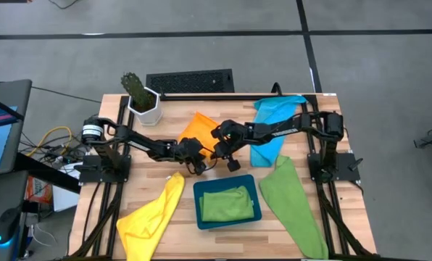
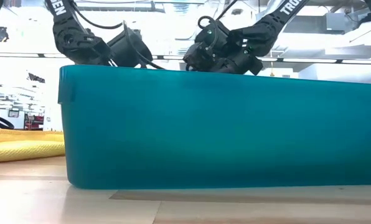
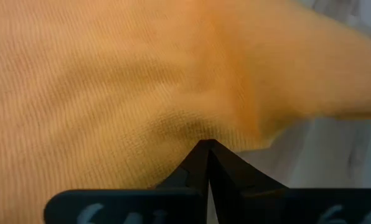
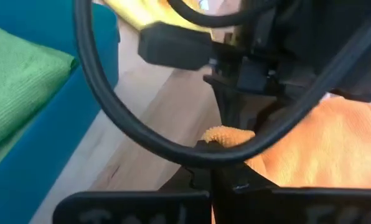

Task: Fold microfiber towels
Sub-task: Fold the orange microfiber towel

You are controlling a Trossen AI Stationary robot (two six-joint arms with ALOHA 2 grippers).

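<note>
While both arms met near the middle of the surface [image 1: 346, 217], each tool was pinched tight on the orange towel [image 1: 198, 130]: the left tool [image 1: 199, 163] had its tips together on a fold of orange cloth, seen close up in the left wrist view, and the right tool [image 1: 228, 154] was clamped on a small orange corner, seen in the right wrist view. From above, the orange towel lay at about twelve o'clock from the two tools, stretching away toward the potted plant [image 1: 141, 96], its long axis running roughly from eleven to five o'clock. The two tools sat near each other along its near edge, the left slightly nearer the tray [image 1: 227, 219], so neither arm had a clear advantage in reach; the fold would likely turn on carrying that near edge across toward the far one. The tray stood at six o'clock from the tools with a green towel [image 1: 225, 203] lying inside it. A yellow towel [image 1: 152, 217] lay at seven o'clock, a second green towel [image 1: 292, 203] at four o'clock, and a blue towel [image 1: 274, 116] at two o'clock.
</note>
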